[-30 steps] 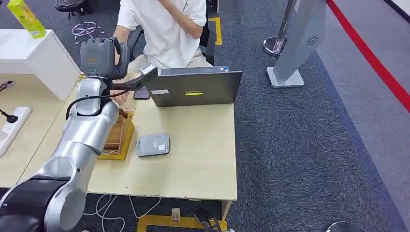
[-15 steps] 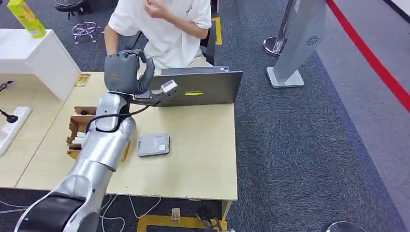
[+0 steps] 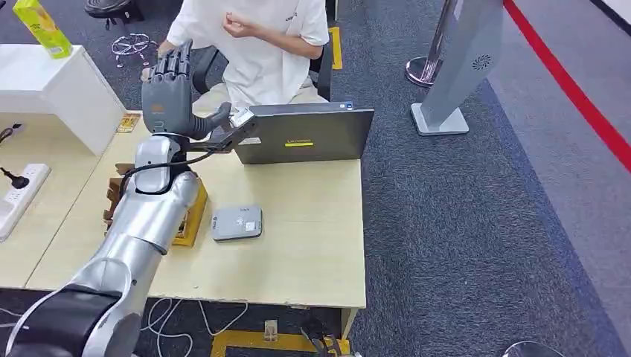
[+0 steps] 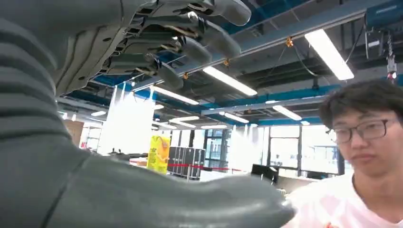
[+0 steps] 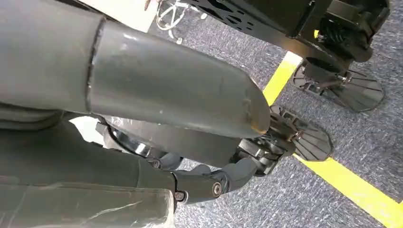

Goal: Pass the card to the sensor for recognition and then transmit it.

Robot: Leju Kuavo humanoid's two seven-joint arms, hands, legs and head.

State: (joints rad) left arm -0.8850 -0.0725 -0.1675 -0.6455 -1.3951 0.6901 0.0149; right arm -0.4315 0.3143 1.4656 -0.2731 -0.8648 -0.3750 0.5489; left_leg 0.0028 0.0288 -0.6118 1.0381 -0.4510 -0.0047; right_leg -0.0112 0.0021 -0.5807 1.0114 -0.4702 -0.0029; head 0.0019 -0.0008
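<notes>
Card itself cannot be made out. The flat grey rounded sensor (image 3: 236, 222) lies left of centre on the pale wooden table (image 3: 312, 238). At upper left the left hand (image 3: 167, 93) stands upright, fingers spread, holding nothing. The right hand (image 5: 157, 104) hangs over carpet, and its grip cannot be told.

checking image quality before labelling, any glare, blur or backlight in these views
Head view: even light, sharp, left hand crisp. Left wrist view: ceiling lights and windows blow out, near thumb soft. Right wrist view: right hand close and blurred, floor sharper.
</notes>
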